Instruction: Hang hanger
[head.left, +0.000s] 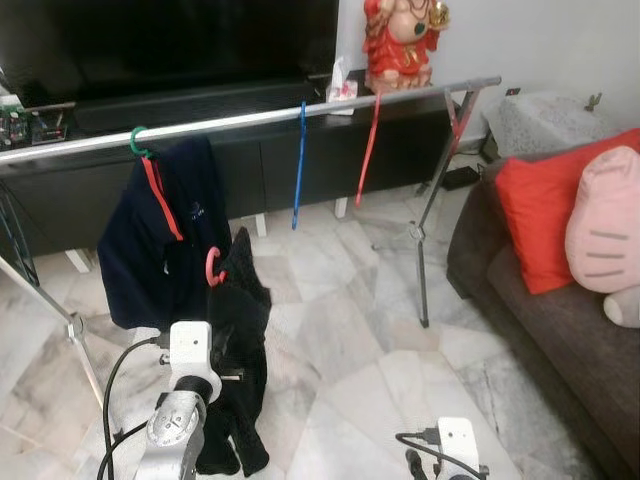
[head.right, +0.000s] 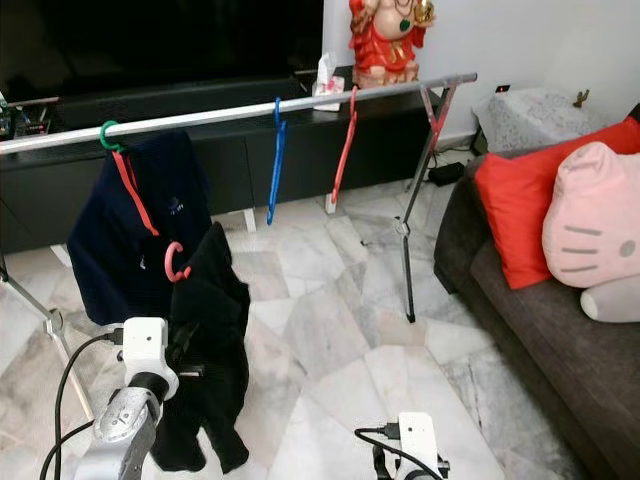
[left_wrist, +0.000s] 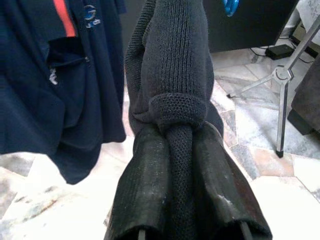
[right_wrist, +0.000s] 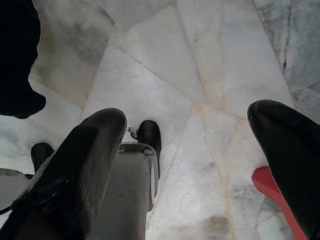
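Note:
A black knit garment (head.left: 243, 330) hangs on a pink hanger whose hook (head.left: 212, 268) sticks up well below the silver rail (head.left: 250, 120). My left gripper (left_wrist: 180, 134) is shut on a fold of this garment and holds it up in front of the rack. On the rail hang a navy shirt (head.left: 165, 240) on a green hanger (head.left: 137, 141), an empty blue hanger (head.left: 299, 165) and an empty red hanger (head.left: 368, 148). My right gripper (right_wrist: 186, 122) is open, low over the marble floor, with nothing between its fingers.
A dark TV cabinet (head.left: 300, 150) stands behind the rack, with a red figurine (head.left: 402, 40) on top. The rack's right leg (head.left: 425, 235) stands on the floor. A dark sofa (head.left: 560, 320) with a red cushion (head.left: 540, 210) and a pink plush pillow (head.left: 605, 220) is on the right.

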